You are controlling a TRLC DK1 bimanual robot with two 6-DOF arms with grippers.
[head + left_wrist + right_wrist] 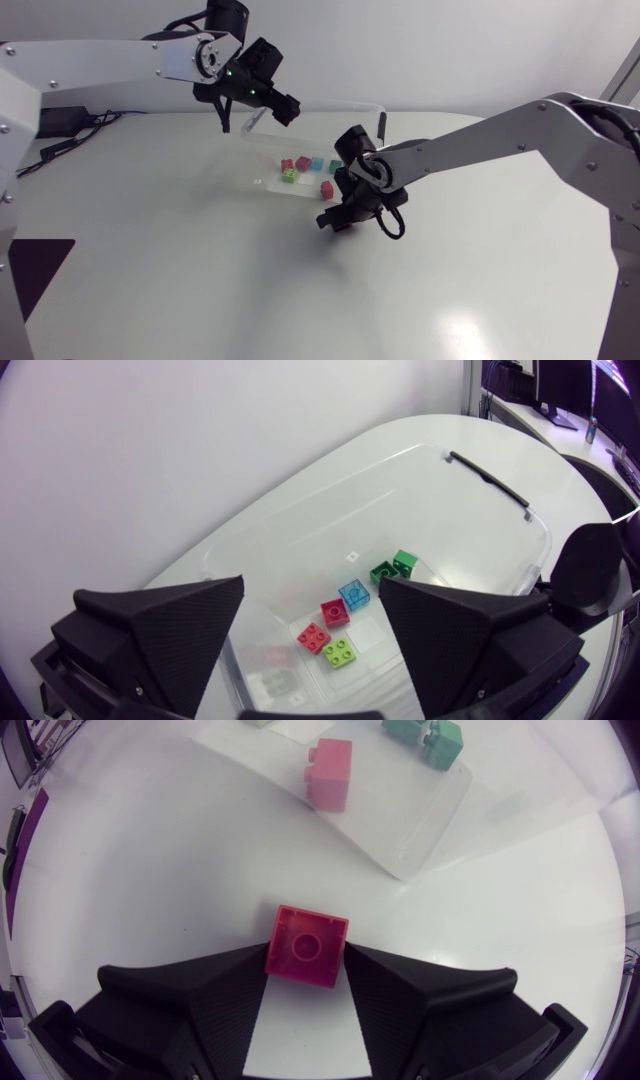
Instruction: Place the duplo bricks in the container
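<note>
A clear plastic container (362, 106) sits at the back middle of the table with several duplo bricks in it, among them a pink one (326, 188) and a blue one (316, 164). My left gripper (285, 108) hangs open and empty over the container's rear left corner. Under its spread fingers lie a red brick (314, 637), a blue brick (353, 594) and a lime brick (339, 651). My right gripper (332, 221) is down on the table in front of the container (420, 830), shut on a red brick (307, 942).
The container's black-handled lid edge (490, 480) lies at its right side. Cables and a black box (60, 118) rest at the table's back left. Bare white tabletop (200, 270) spreads in front of both arms.
</note>
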